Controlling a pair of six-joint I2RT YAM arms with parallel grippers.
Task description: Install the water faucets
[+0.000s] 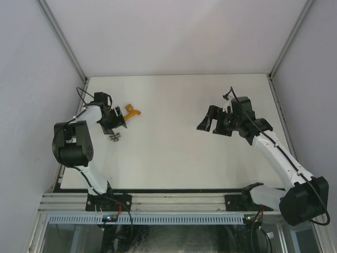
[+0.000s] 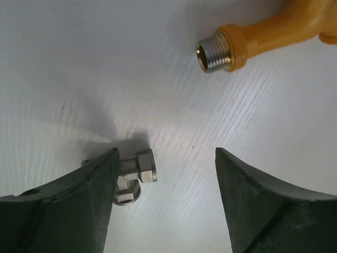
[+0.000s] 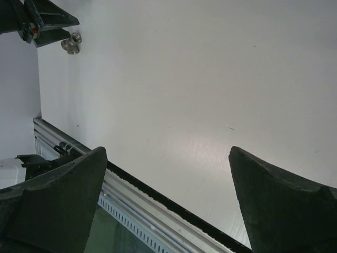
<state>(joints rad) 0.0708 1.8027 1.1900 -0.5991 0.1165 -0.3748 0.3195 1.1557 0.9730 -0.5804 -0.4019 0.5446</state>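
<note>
Partly over the grey fitting (image 2: 138,174) on the counter (image 2: 79,63) with jaws spread, your left pincer (image 2: 166,158) looks set to pinch it; the orange tap (image 2: 263,37) lies just beyond, your right pincer (image 3: 167,153) spread, empty.

A white worktop (image 1: 174,158) sits in a booth of plain pale walls: back wall (image 1: 174,37), left wall (image 1: 26,79), right wall (image 1: 316,68). Metal posts (image 1: 62,39) run up the far corners. An aluminium rail (image 1: 174,201) edges the near side, with a slotted strip (image 1: 174,217) just below. The light is soft and even.
</note>
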